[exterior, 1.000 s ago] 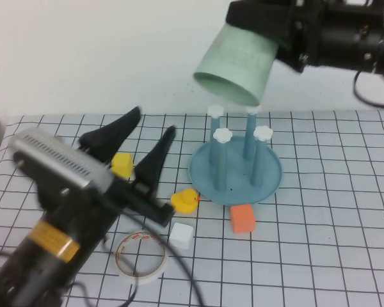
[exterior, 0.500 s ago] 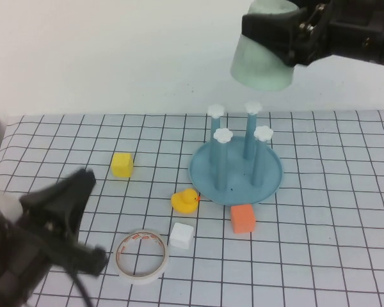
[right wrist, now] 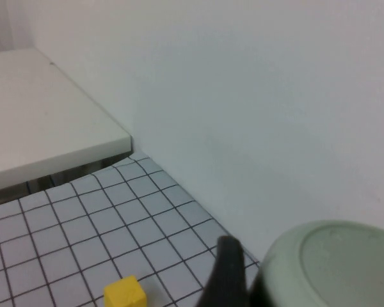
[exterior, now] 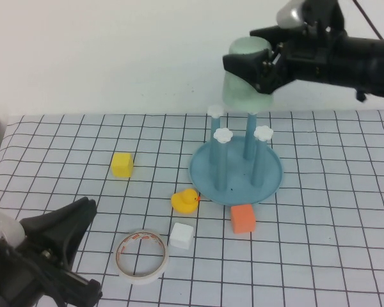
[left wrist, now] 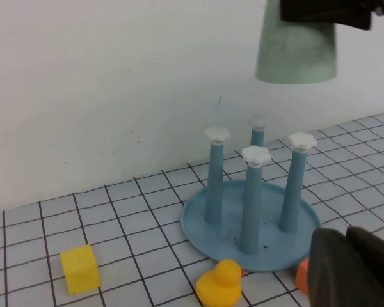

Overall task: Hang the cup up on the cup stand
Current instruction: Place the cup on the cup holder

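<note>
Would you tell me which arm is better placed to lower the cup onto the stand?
The right. The right gripper holds the cup upside down above the cup stand; the left gripper is closed at the table's near-left corner.

cup (exterior: 246, 75) in right gripper (exterior: 264, 67) above cup stand (exterior: 236, 167) | left gripper (exterior: 61, 249) raised, near-left

Duck (exterior: 185, 201), tape roll (exterior: 141, 255), three cubes (exterior: 121, 164)

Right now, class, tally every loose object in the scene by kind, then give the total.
Cubes: 3 (yellow, white, orange)
Rubber duck: 1
Tape roll: 1
Cup stand: 1
Cup, held by right pincer above stand: 1
Total: 7
Left pincer at near left, closed, holds nothing.
</note>
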